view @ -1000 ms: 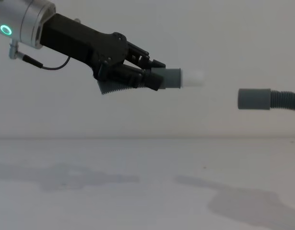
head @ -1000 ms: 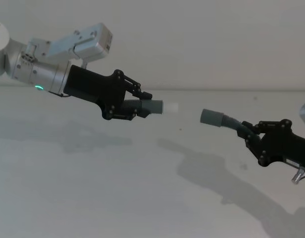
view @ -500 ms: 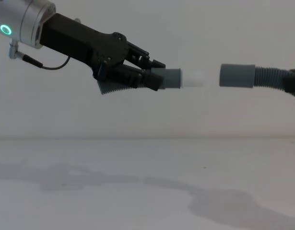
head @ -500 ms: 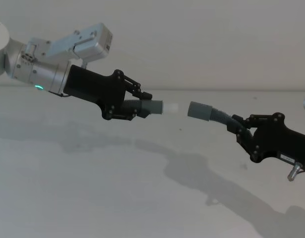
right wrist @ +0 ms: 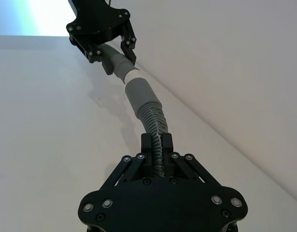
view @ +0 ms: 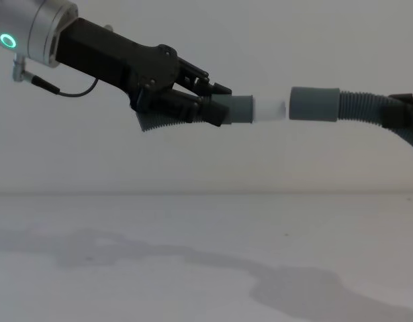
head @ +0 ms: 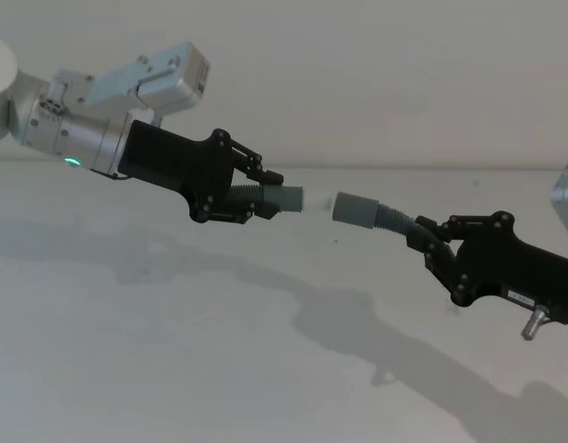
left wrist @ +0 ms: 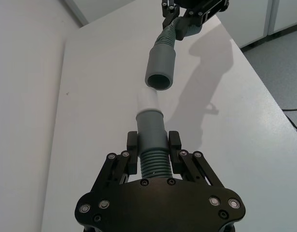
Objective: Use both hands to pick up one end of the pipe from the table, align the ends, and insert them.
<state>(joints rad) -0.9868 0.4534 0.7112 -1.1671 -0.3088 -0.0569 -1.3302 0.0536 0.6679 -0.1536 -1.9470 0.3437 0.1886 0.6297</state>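
wall [view: 260, 40]: plain, pale | floor [left wrist: 283, 72]: grey, beside white cabinets [left wrist: 264, 19]

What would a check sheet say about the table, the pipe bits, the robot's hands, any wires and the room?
Surface: white table, bare, with arm shadows.
Job's things: short pipe piece with white tip, longer corrugated piece with grey cuff; both held in the air, tip right at the cuff's mouth, not pushed in.
Clutter: nothing seen.
Grippers: left gripper shut on the short piece; right gripper shut on the longer piece.
Cables: thin black cable under the left arm.
Surroundings: plain pale wall.
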